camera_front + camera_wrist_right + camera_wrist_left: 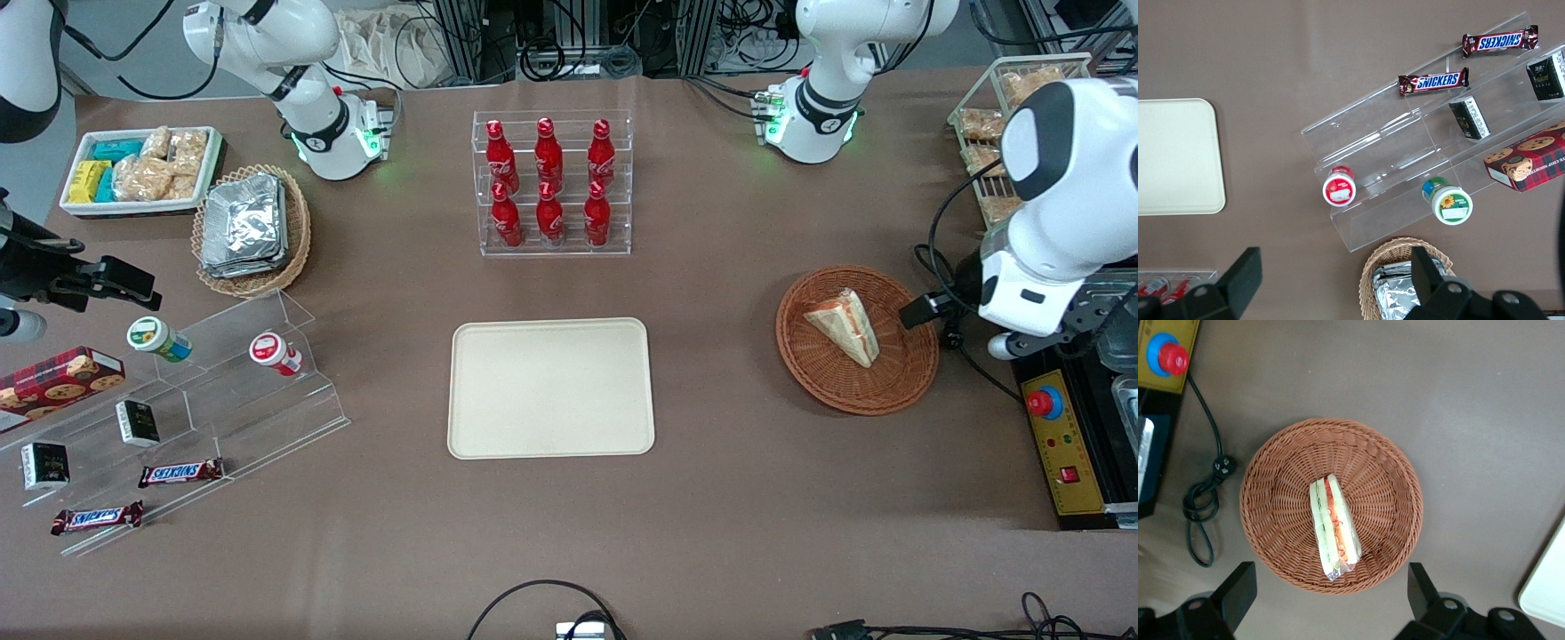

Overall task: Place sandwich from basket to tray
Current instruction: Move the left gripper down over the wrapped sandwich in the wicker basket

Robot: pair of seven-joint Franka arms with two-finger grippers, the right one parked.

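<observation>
The sandwich point(845, 324), a wrapped white wedge with red and green layers, lies in the round reddish-brown basket point(827, 391). In the left wrist view the sandwich point(1333, 527) lies near the middle of the basket point(1271, 513). The cream tray point(551, 388) lies flat and bare at the table's middle, toward the parked arm from the basket; its corner shows in the left wrist view point(1546, 590). My left gripper point(929, 311) hangs above the basket's rim on the working arm's side. In its own view the gripper point(1331, 570) is open and empty, its fingers point(1238, 587) wide apart.
A yellow control box with a red stop button point(1045, 402) and a black cable point(1201, 513) lie beside the basket. A clear rack of red bottles point(551, 182) stands farther from the front camera than the tray. A clear stepped shelf point(222, 382) with snacks stands toward the parked arm's end.
</observation>
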